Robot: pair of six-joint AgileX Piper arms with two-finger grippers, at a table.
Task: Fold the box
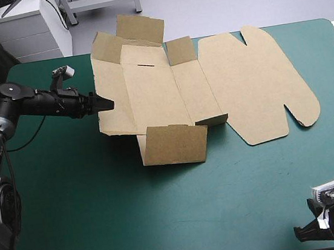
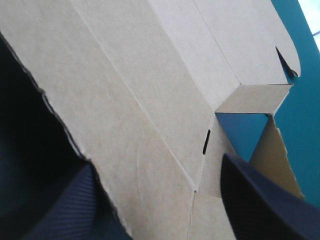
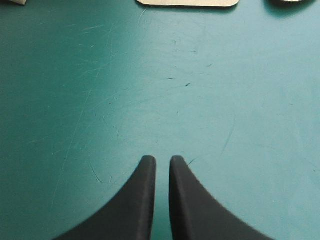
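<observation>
The brown box [image 1: 163,95] lies partly raised in the middle of the teal-green table. Its left wall and corner flaps stand up, one wide flap [image 1: 174,143] rises at the near side, and the rounded lid [image 1: 259,83] lies flat to the right. My left gripper [image 1: 106,104] is at the left wall. In the left wrist view it [image 2: 156,162] is open, one finger on each side of the wall's ragged edge of the box [image 2: 125,75]. My right gripper [image 1: 305,230] rests near the table's front right corner, slightly open and empty over bare cover.
Bare teal-green cover [image 1: 135,214] stretches in front of the box to the near edge. A white cabinet [image 1: 33,31] stands beyond the table's far left corner. The box's far flaps reach past the table's far edge [image 1: 143,27].
</observation>
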